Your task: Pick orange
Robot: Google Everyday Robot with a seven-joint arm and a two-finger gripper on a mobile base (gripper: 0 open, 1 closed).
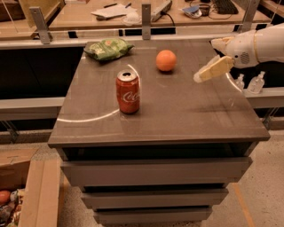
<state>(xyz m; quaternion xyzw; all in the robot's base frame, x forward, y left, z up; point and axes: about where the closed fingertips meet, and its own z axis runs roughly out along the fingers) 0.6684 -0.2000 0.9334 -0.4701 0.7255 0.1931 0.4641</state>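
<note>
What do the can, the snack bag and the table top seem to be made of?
The can: probably thin metal, painted red, bare silvery lid. The snack bag: crinkled green film, likely plastic. The table top: smooth grey with light reflections, perhaps laminate or stone. The claw hovers right of the orange.

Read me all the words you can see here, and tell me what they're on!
"Coca-Cola": white script on the red soda can.
No readable text: the green snack bag has print too blurred to read.
No readable text: the papers behind the table are too small to read.
No writing: the orange, and the gripper, which is open in the air to the orange's right.
</note>
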